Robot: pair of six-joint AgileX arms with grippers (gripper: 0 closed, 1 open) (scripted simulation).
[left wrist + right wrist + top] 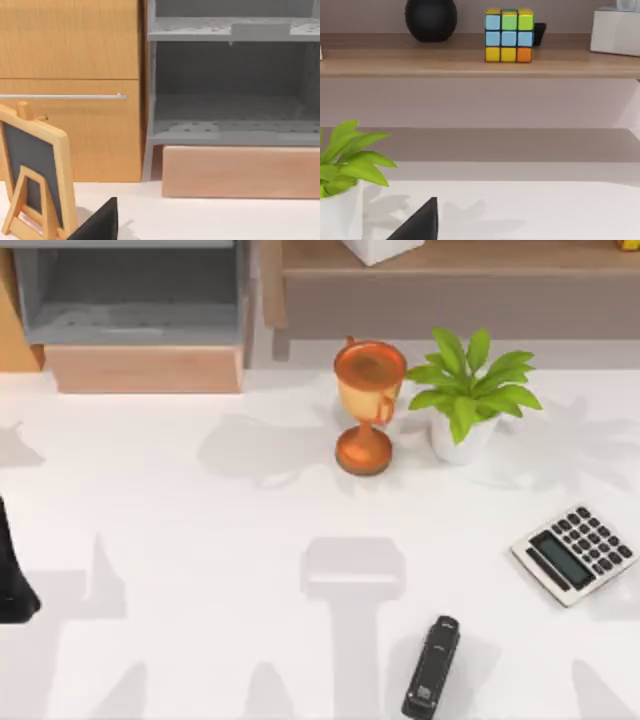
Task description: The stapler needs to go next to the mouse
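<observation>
— Where is the left gripper [100, 225]?

— A dark wedge of it shows low in the left wrist view, over the white table [200, 640]. I cannot tell whether it is spread or pressed together. The left arm [12, 570] is a black shape at the table's left edge in the top view.

— What is around it?

— A small chalkboard easel [35, 175] stands just beside it. Behind are a wooden cabinet [70, 90] and a grey shelf unit [230, 90].

— And the right gripper [420, 224]?

— It is the same kind of dark wedge above the table, and again I cannot tell its state. A potted plant [345, 160] is near it. On the wooden shelf [470, 62] beyond sit a coloured cube [509, 35], a black round object [430, 19] and a white box [617, 30].

— Where is the stapler [432, 667]?

— It lies flat on the table near the front edge, right of centre, slightly tilted, with nothing touching it. The calculator [577, 553] lies farther right and farther back, apart from it. An orange trophy [367, 405] stands towards the back, just left of the plant.
</observation>
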